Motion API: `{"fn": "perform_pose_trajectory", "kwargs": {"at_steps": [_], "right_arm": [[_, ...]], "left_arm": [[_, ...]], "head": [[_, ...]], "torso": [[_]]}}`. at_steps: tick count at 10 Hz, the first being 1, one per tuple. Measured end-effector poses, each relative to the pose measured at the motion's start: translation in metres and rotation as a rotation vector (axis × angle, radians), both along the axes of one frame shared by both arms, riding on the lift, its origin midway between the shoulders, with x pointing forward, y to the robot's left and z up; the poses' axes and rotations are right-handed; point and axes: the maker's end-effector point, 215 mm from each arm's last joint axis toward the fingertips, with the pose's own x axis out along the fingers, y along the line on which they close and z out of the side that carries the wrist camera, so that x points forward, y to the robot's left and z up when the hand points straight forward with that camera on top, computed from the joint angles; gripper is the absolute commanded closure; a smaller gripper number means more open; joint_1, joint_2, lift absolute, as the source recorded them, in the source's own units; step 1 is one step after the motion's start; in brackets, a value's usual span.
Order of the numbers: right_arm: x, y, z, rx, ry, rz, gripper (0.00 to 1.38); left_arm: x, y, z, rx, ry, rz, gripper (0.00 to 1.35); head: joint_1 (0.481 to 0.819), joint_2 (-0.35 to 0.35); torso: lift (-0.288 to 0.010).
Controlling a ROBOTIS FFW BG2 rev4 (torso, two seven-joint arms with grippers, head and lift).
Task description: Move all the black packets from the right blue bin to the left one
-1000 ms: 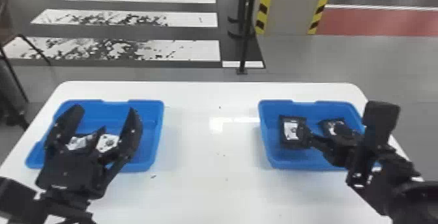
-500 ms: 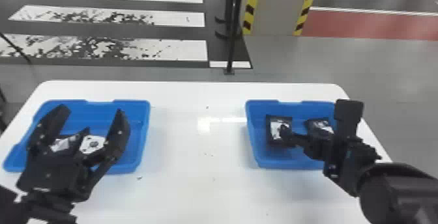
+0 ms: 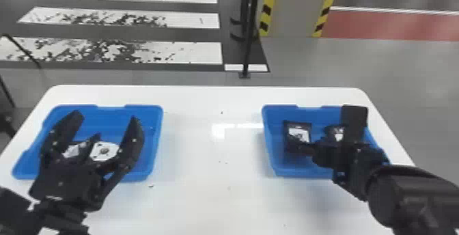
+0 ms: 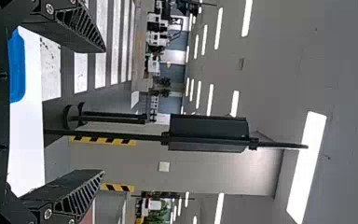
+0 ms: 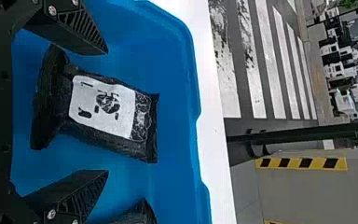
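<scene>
In the head view my left gripper (image 3: 106, 117) is open above the left blue bin (image 3: 157, 142), in which white-labelled packets (image 3: 105, 151) partly show between its fingers. The left wrist view has the same gripper (image 4: 104, 111) with nothing between its fingers. My right gripper (image 3: 326, 126) is over the right blue bin (image 3: 268, 142), by a black packet with a white label (image 3: 297, 130) and another one (image 3: 336, 132). In the right wrist view this gripper (image 5: 106, 112) stands open, its fingers on either side of a labelled packet (image 5: 112, 109); part of another packet (image 5: 137, 215) shows near one finger.
A white table (image 3: 211, 169) holds both bins, with a wide stretch of its top between them. Past its far edge a thin black post (image 3: 251, 36) stands on the floor, near a pillar with yellow-black striped edges (image 3: 293, 9).
My right gripper has shifted leftward over the right bin, staying open. The head view has swung a little, so both bins sit somewhat differently in it. Over its bin the left gripper keeps its place.
</scene>
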Motion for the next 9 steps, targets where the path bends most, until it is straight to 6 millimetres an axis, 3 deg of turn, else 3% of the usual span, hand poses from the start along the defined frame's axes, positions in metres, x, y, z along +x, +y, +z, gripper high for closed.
{"fn": "perform_pose_trajectory", "kwargs": {"at_steps": [2,4,9], "right_arm": [[-0.001,0.004,-0.011,0.012,0.035,0.005,0.43],[0.0,0.008,-0.012,0.012,0.047,0.013,1.12],[-0.013,0.035,-0.006,0.082,0.038,0.048,1.17]], "left_arm": [[0.001,-0.006,-0.002,-0.002,0.005,-0.013,0.12],[0.002,-0.005,-0.003,-0.004,0.009,-0.013,0.12],[0.002,-0.005,-0.005,-0.006,0.011,-0.012,0.12]], "head": [[0.695,-0.068],[0.695,-0.065],[0.695,-0.036]], "torso": [[-0.14],[-0.14],[-0.14]]}}
